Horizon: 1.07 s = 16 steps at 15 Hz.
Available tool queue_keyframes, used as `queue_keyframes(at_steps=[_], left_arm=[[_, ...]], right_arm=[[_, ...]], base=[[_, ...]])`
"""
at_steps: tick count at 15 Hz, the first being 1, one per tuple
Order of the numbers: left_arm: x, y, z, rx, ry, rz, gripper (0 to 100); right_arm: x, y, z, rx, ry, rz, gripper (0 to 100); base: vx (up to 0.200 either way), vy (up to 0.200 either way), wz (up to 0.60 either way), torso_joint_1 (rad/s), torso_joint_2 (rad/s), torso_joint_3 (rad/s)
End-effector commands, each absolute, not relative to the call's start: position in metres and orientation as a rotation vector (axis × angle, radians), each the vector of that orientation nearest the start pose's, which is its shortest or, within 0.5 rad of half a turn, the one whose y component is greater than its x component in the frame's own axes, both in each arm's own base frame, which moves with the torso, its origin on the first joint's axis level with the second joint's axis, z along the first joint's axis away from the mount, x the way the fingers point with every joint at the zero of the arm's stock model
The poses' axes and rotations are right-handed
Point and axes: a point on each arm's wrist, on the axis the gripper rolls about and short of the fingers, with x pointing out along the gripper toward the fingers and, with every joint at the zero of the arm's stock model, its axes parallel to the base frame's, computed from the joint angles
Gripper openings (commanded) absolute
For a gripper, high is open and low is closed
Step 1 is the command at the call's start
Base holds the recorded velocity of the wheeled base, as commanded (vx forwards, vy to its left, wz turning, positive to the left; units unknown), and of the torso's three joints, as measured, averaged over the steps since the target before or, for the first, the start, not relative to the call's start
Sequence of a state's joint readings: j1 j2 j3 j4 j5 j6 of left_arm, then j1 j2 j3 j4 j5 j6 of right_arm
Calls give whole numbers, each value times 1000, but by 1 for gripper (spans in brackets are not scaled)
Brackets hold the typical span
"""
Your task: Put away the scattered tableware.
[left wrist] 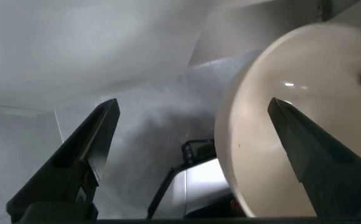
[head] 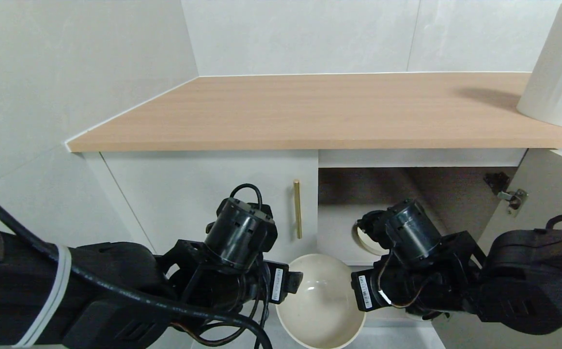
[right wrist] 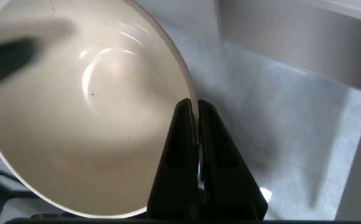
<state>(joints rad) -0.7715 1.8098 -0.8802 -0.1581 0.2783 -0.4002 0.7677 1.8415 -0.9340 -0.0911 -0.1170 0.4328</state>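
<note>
We hold bowl [head: 320,305] low in front of open cupboard [head: 431,184], below bench [head: 310,111]: right jaws pinch rim; left jaws spread at opposite rim, we cannot tell whether touching.

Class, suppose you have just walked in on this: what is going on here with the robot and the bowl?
The right gripper is shut on the rim of a cream bowl, holding it low before a white cabinet. The left gripper is open at the bowl's opposite side. The cabinet's right-hand door stands open; the left-hand door is closed. The bowl is not yet inside.
</note>
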Motion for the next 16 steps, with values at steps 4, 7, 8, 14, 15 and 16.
queue_keyframes(at_steps=[4, 7, 8, 14, 15, 16], left_arm=[[226, -207, 132, -2, 731, -318, 100], [226, -206, 134, -5, 727, -318, 100], [225, -206, 134, -6, 725, -318, 100], [225, -206, 134, -7, 725, -316, 100], [226, -206, 134, -8, 726, -316, 100], [226, -206, 134, -7, 726, -315, 100]], right_arm=[[278, 181, 98, 136, 869, 201, 0], [298, 169, 95, 227, 738, 141, 0], [309, 163, 92, 262, 686, 98, 0], [345, 134, 78, 319, 575, -46, 0], [354, 125, 74, 329, 574, -76, 0], [360, 122, 70, 331, 577, -90, 0]], base=[[0, 0, 0, 0, 0, 0], [0, 0, 0, 0, 0, 0], [0, 0, 0, 0, 0, 0], [0, 0, 0, 0, 0, 0], [0, 0, 0, 0, 0, 0], [0, 0, 0, 0, 0, 0]])
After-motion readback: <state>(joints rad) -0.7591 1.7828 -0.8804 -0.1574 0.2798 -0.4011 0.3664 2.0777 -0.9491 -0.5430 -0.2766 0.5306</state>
